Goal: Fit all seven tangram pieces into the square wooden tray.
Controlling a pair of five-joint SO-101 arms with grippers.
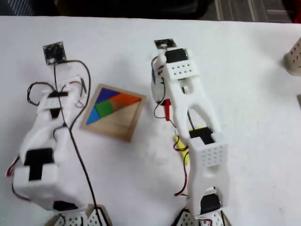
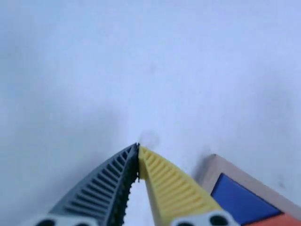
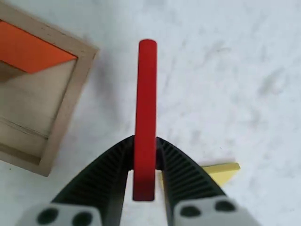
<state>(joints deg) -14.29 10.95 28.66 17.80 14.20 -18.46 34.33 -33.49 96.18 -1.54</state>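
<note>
Tangram red flat piece (image 3: 146, 94), seen edge-on, is clamped upright in the right gripper (image 3: 145, 143), beside the square wooden tray (image 1: 114, 134) mid-tabletop. A yellow piece (image 3: 222, 171) lies nearby. Inside the tray are blue (image 1: 107, 94), orange (image 1: 126, 99), green (image 1: 106, 108) and light-blue (image 1: 93, 116) pieces. The left gripper (image 2: 138, 149), pressed together and empty, is near a tray corner.

A white table (image 1: 254, 127) spreads across the scene. At its far right edge stands a pale perforated container (image 1: 294, 57), cut off by the frame. Beyond the table's far edge lies dark floor (image 1: 117, 7).
</note>
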